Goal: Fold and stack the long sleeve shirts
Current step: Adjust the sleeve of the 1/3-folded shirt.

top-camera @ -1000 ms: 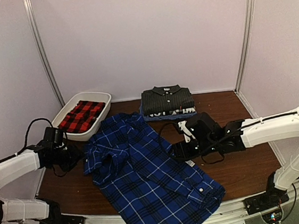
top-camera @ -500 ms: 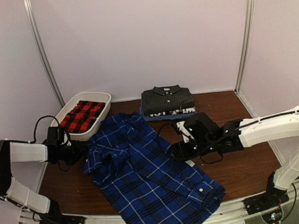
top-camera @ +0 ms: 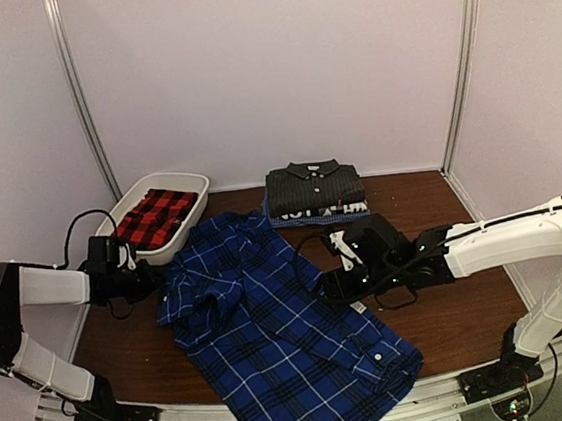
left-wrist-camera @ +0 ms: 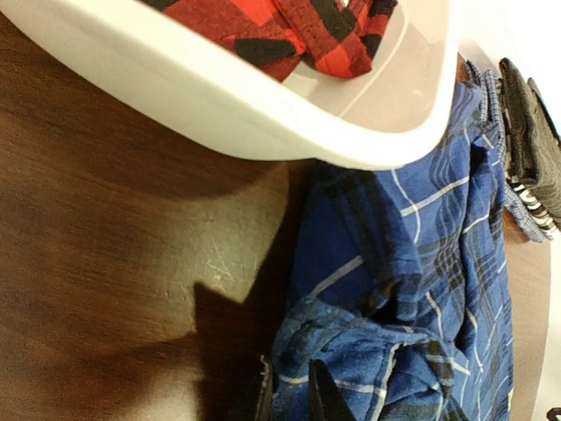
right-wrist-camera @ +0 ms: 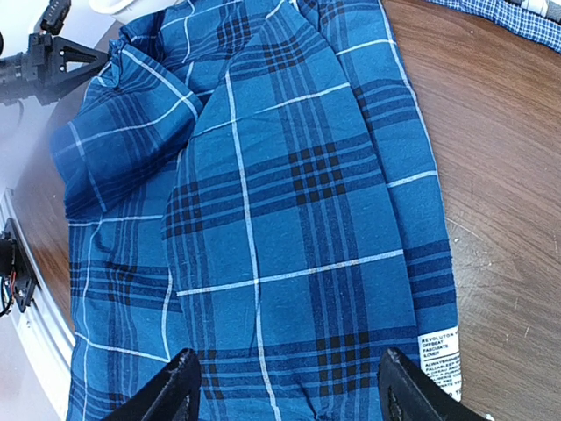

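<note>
The blue-and-black plaid shirt (top-camera: pixel 275 342) (right-wrist-camera: pixel 289 175) lies spread, partly folded, across the middle of the table. My left gripper (top-camera: pixel 153 281) (left-wrist-camera: pixel 289 399) is at its bunched left edge (left-wrist-camera: pixel 351 351), low on the table, jaws shut on a fold of that cloth. My right gripper (top-camera: pixel 334 283) (right-wrist-camera: pixel 289 395) hovers open over the shirt's right side, next to a white label (right-wrist-camera: pixel 438 355), holding nothing. A dark charcoal striped shirt (top-camera: pixel 314 187) lies folded on top of a stack at the back. A red-and-black plaid shirt (top-camera: pixel 156 216) (left-wrist-camera: pixel 289 26) lies in the tub.
The white plastic tub (top-camera: pixel 179 243) (left-wrist-camera: pixel 219 105) stands at the back left, close beside my left gripper. Under the charcoal shirt lie other folded cloths (top-camera: pixel 318 213). Bare brown table (top-camera: pixel 453 313) shows to the right of the plaid shirt.
My left arm has reached in to the plaid shirt's left edge and its jaws have closed on the cloth. The right arm has barely shifted.
</note>
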You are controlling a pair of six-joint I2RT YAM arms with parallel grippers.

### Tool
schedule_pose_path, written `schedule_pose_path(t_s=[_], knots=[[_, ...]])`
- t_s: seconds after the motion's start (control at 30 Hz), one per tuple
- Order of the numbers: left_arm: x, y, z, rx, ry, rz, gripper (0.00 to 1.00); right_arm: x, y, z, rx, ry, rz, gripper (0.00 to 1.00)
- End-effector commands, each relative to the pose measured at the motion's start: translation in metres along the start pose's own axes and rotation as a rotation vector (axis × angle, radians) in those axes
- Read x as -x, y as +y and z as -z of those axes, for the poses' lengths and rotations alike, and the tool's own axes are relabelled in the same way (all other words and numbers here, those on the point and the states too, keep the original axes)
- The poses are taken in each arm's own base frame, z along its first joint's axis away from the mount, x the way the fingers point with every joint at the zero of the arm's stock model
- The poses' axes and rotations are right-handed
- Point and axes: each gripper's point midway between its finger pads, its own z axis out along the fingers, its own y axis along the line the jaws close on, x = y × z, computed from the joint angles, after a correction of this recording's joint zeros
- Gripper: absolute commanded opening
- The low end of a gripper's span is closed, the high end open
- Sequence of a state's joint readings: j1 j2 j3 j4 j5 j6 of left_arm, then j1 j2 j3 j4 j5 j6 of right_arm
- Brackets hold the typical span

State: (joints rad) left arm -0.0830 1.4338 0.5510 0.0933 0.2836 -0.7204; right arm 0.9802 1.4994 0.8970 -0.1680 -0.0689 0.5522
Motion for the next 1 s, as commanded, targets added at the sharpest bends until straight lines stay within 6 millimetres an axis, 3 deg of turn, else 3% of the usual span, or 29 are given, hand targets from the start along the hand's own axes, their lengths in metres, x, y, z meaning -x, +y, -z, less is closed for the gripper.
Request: schedule_pose_path(t_s=[0.0, 0.17, 0.47, 0.73, 0.9, 0.97], knots=[[0.013, -0.022, 0.017, -0.063, -0.046, -0.062, 0.10, 0.010, 0.005, -0.001, 0.015, -0.018, -0.006, 0.71], [0.005, -0.037, 0.023, -0.103, -0.018, -0.097, 0.00, 0.009, 0.007, -0.003, 0.022, -0.016, -0.007, 0.71], [-0.018, -0.088, 0.037, -0.205, 0.039, -0.157, 0.00, 0.010, 0.006, -0.002, 0.019, -0.017, -0.008, 0.70], [-0.059, -0.181, 0.058, -0.367, 0.130, -0.262, 0.00, 0.023, 0.001, 0.011, -0.015, -0.082, -0.018, 0.70], [-0.104, -0.253, 0.065, -0.491, 0.220, -0.332, 0.00, 0.034, -0.003, 0.025, -0.036, -0.142, -0.042, 0.71], [-0.132, -0.276, 0.057, -0.514, 0.278, -0.363, 0.00, 0.036, -0.005, 0.030, -0.042, -0.161, -0.057, 0.71]])
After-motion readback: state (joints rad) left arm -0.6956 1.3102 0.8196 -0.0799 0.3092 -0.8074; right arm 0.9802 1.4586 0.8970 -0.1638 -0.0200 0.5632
